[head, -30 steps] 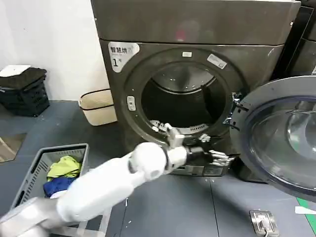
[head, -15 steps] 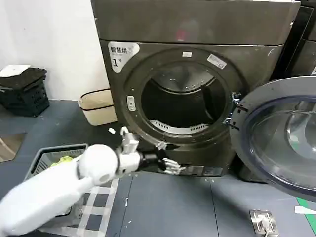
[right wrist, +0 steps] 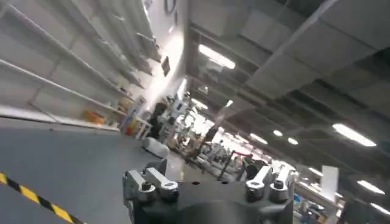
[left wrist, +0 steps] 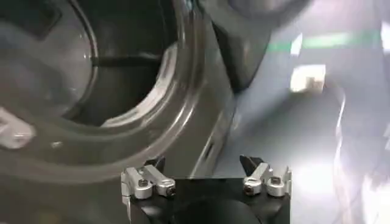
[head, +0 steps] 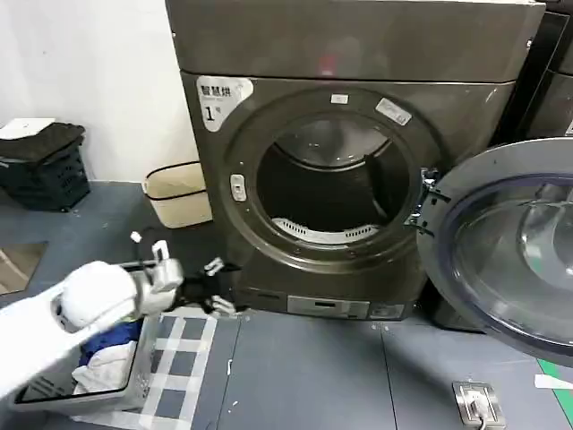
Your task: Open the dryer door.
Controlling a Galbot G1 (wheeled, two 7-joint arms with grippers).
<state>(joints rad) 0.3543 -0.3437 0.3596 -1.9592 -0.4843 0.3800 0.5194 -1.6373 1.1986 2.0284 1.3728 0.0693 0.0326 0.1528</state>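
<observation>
Dryer door [head: 515,246] is hanging fully swung out at right edge of head view, chrome ring and tinted glass facing cam, hinged at right side of the drum opening [head: 329,184]; task looking essentially done. L gripper [head: 213,288] is sitting lower left of centre in head view, low by the machine's bottom-left corner, just above the laundry basket [head: 107,381] w/ clothes; jaws parted wide w/ nothing between them, fingertips [left wrist: 253,163] well apart in L wrist view. R gripper [right wrist: 207,176] is pointing at ceiling and shelving in its own wrist view, jaws spread, nothing held, apparently parked. Judgement for step in hand: clear the L arm w/o clipping the basket rim or the door ring; no regrasp needed. Writing: badge [head: 221,97] upper left of the front panel is showing a large "1" under small characters, not legible; small stickers [head: 392,110] on the ring unreadable.
</observation>
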